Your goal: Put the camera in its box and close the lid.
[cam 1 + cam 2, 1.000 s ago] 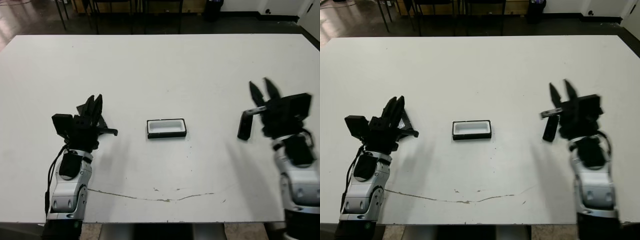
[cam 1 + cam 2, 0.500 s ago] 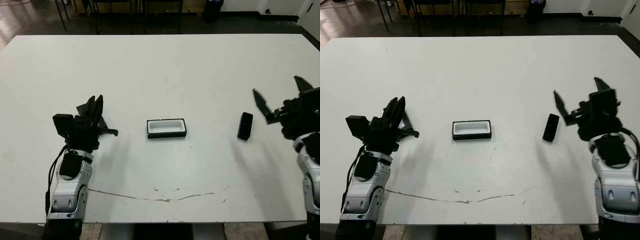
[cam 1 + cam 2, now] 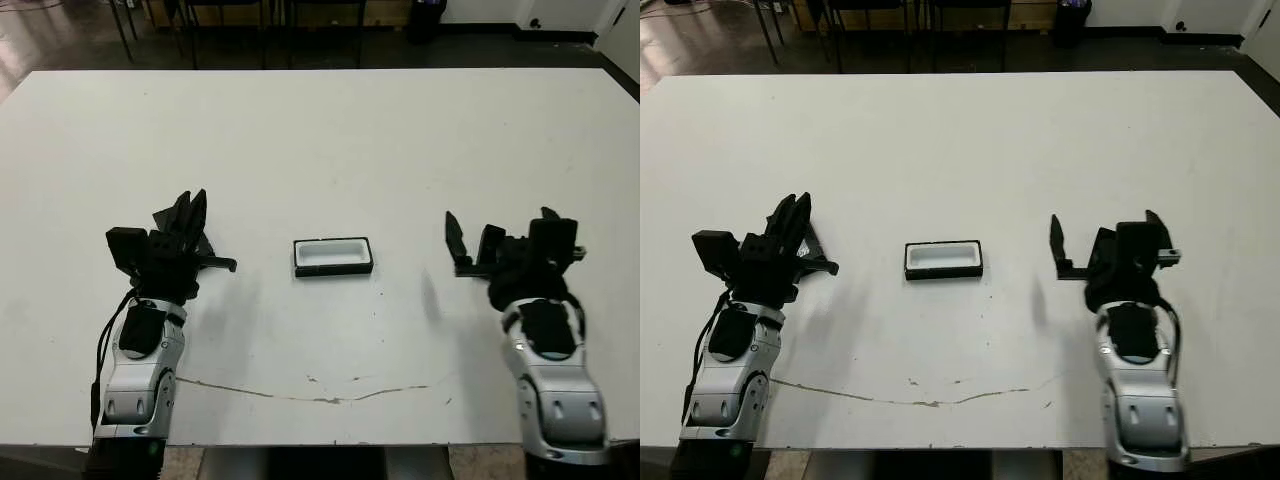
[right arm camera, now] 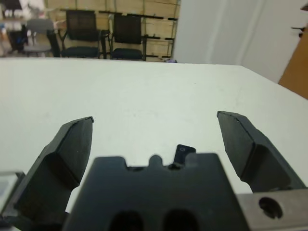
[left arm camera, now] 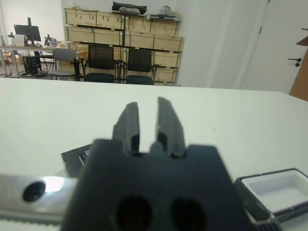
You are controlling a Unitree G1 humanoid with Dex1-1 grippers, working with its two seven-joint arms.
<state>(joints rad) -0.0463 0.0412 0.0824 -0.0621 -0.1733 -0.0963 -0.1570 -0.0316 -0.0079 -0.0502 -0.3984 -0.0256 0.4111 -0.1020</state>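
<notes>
Two grippers sit over the white table (image 3: 320, 130) in the head view, well apart, with the box (image 3: 333, 256) between them, near the middle. The box lies flat and open, its white lining showing, with nothing inside it. The left gripper (image 3: 190, 210) sits well to the box's left, its fingers drawn nearly together and holding nothing. A dark flat edge shows on the table just beneath and beside it. The right gripper (image 3: 498, 220) is well to the right of the box with its fingers spread wide and nothing clasped between them. Its black body covers most of what lies under it.

From the left wrist, that gripper's two fingers (image 5: 129, 122) rise side by side with only a narrow slit between them, and nothing is caught in it. The lid (image 5: 74, 158) lies flat on the table just beside the gripper body, partly hidden by it. A corner of the box shows off to the other side.

From the right wrist, the fingers (image 4: 72, 144) stand far apart with bare table between them. The camera (image 4: 184, 150) lies on the table between the two fingers. Only a small dark corner of it shows above the gripper body, and neither finger touches it.
</notes>
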